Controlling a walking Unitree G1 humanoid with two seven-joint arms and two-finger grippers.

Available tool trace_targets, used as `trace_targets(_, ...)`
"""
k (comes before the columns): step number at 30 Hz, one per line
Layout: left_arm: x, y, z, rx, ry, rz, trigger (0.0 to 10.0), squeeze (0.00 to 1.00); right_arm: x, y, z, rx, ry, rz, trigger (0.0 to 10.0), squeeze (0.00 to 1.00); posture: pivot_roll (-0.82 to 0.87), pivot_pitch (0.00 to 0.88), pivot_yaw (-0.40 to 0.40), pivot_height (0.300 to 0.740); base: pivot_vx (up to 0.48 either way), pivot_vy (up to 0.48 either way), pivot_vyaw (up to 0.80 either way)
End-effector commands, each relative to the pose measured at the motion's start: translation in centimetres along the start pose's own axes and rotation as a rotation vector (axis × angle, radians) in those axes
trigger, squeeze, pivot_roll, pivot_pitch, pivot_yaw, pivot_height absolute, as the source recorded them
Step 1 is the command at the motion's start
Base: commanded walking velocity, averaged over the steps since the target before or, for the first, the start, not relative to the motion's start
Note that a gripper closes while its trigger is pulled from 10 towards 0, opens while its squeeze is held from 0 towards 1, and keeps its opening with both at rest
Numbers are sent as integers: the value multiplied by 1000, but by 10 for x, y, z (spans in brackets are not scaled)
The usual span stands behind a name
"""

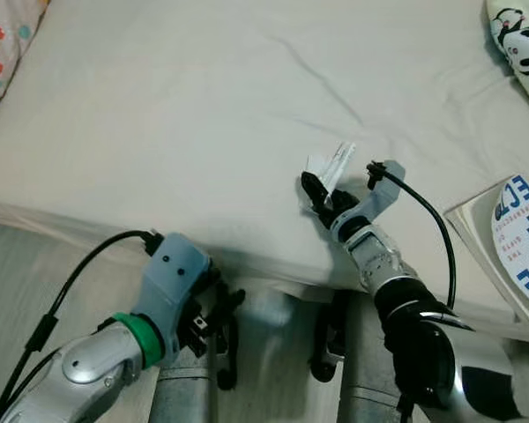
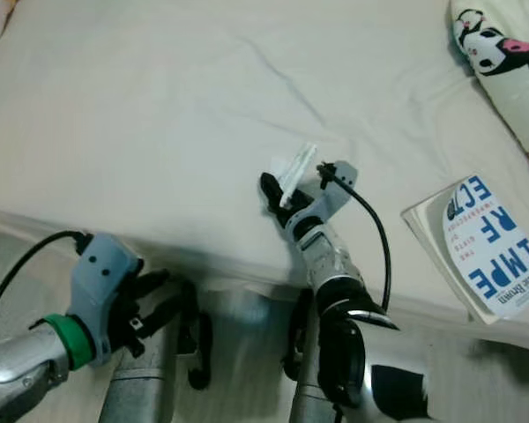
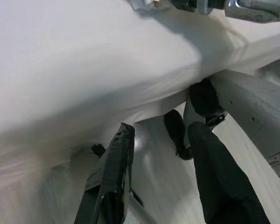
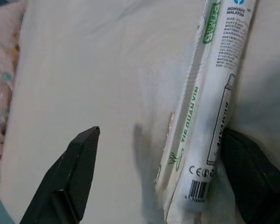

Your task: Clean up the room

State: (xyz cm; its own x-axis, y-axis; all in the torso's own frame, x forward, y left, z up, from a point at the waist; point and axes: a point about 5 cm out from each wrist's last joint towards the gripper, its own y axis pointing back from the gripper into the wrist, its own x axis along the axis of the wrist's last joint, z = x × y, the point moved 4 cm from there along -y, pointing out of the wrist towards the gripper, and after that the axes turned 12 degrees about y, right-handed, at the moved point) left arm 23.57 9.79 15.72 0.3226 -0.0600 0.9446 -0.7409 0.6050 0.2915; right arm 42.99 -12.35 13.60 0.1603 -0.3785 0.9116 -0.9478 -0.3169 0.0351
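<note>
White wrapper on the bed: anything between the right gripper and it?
Nothing visible. The right gripper is open over the bed sheet, with the white wrapper lying between its fingers, against one of them. The left gripper hangs below the bed edge.

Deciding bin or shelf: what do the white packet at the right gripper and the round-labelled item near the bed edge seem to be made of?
The packet looks like thin glossy plastic film: it shows sheen, crimped seams, printed text and a barcode. The right gripper stands open around it on the bed sheet, which looks like matte woven cloth with soft creases. The round-labelled item looks like a paperback book: flat, stiff, smooth printed cover, probably paper card.
</note>
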Motion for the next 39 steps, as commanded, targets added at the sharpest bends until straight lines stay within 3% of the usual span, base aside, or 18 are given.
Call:
trace_targets(1, -5, 4, 1, 14, 19, -26, 10000, 0, -39, 8, 3, -39, -11, -147, 1725, 0, 339, 506, 166, 611, 0, 0, 0)
trace_targets(2, -5, 4, 1, 14, 19, -26, 10000, 0, -39, 8, 3, -39, -11, -147, 1725, 0, 339, 506, 166, 611, 0, 0, 0)
trace_targets(3, -5, 6, -1, 27, 21, -25, 10000, 0, -40, 8, 6, -69, -15, -160, 0, 0, 339, 508, 165, 611, 0, 0, 0)
trace_targets(19, 2, -2, -13, 99, 34, 10, 10000, 0, -38, 13, 23, -150, -35, -210, 0, 0, 308, 484, 147, 611, 0, 0, 0)
trace_targets(32, 6, -17, -19, 124, 37, 41, 10000, 0, -22, 10, 20, -68, -32, -176, 0, 0, 261, 399, 101, 611, 0, 0, 0)
trace_targets(36, 9, -26, -23, 136, 37, 68, 10000, 0, -11, 10, 21, -29, 22, -143, 0, 0, 222, 341, 64, 611, 0, 0, 0)
trace_targets(39, 14, -43, -29, 158, 41, 119, 10000, 0, 5, 19, 26, 59, 162, -33, 0, 0, 142, 257, 32, 611, 0, 0, 0)
